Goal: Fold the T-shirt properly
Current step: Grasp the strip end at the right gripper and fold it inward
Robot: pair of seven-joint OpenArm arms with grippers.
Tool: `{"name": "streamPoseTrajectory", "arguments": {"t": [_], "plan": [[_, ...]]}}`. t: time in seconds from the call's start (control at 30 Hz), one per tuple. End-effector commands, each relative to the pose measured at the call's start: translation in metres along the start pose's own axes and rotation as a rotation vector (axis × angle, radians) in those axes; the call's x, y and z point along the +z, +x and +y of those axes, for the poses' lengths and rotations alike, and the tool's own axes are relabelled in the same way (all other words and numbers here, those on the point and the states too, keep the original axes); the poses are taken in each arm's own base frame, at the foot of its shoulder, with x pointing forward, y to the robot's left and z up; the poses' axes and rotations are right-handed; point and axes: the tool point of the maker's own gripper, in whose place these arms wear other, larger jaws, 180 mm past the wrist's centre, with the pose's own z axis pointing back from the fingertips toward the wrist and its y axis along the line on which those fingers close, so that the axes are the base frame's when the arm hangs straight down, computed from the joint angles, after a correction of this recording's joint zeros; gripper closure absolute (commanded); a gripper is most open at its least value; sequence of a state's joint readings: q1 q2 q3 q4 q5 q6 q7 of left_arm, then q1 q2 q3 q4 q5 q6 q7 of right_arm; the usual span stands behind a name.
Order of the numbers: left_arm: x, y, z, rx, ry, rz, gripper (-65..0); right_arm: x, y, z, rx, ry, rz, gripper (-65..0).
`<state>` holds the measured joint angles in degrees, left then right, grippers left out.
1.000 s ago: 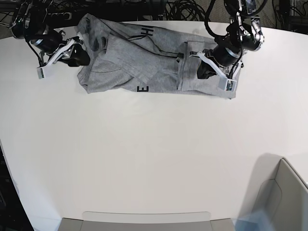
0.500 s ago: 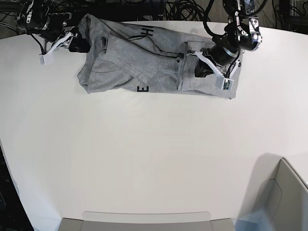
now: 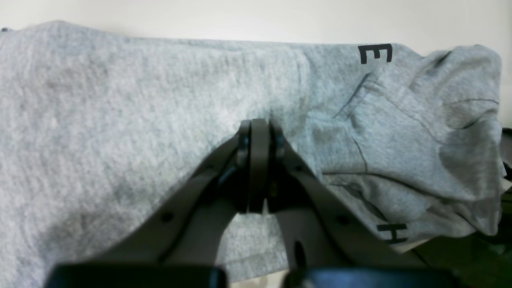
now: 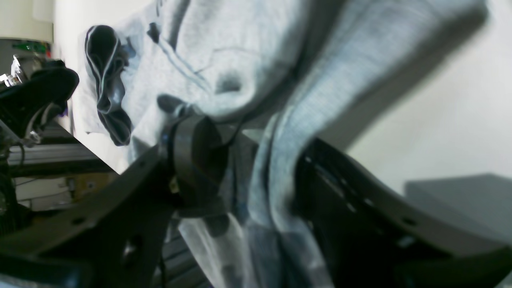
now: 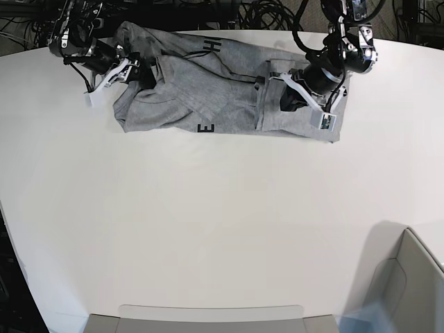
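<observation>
The light grey T-shirt (image 5: 208, 90) lies crumpled in a wide band along the far side of the white table (image 5: 208, 222), with black letters showing. My right gripper (image 5: 135, 78) is at its left end. In the right wrist view that gripper (image 4: 256, 160) stands open, and a hanging fold of the T-shirt (image 4: 240, 48) runs between its fingers (image 4: 192, 160). My left gripper (image 5: 290, 103) is over the shirt's right part. Seen from the left wrist, the gripper (image 3: 258, 128) is shut, its tips against the grey T-shirt (image 3: 120, 120), with no cloth visibly between them.
Black cables and rig parts (image 5: 263, 14) crowd the table's far edge. A grey tray (image 5: 208, 319) sits at the near edge, and a grey bin (image 5: 409, 277) at the lower right corner.
My right gripper swung from the bare table left of the shirt onto its left end and opened a little wider. The left gripper has hardly moved and stays shut.
</observation>
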<state>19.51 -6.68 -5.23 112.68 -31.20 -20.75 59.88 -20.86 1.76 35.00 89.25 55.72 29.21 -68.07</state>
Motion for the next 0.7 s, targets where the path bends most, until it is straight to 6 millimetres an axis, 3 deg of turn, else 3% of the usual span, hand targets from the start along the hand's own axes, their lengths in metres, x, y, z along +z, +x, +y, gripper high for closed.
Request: {"name": "streamPoseTrajectory", "arguments": {"t": [0.0, 0.27, 0.33, 0.47, 0.67], "plan": [[0.002, 0.01, -0.002, -0.009, -0.008, -0.037, 0.0, -0.001, -0.007, 0.001, 0.034, -0.007, 0.044, -28.2], [0.002, 0.009, -0.002, -0.009, -0.008, -0.036, 0.0, -0.032, -0.011, 0.022, 0.137, 0.015, 0.086, -27.0], [0.002, 0.009, -0.003, -0.008, -0.01, -0.036, 0.0, -0.038, -0.009, 0.02, 0.182, -0.016, 0.112, -20.9], [0.003, 0.01, -0.004, -0.007, -0.013, -0.037, 0.0, -0.039, 0.001, 0.01, 0.237, -0.079, 0.125, 0.0], [0.006, 0.004, -0.001, 0.0, -0.004, -0.028, 0.0, -0.018, 0.023, -0.011, 0.34, -0.221, 0.12, 0.0]]}}
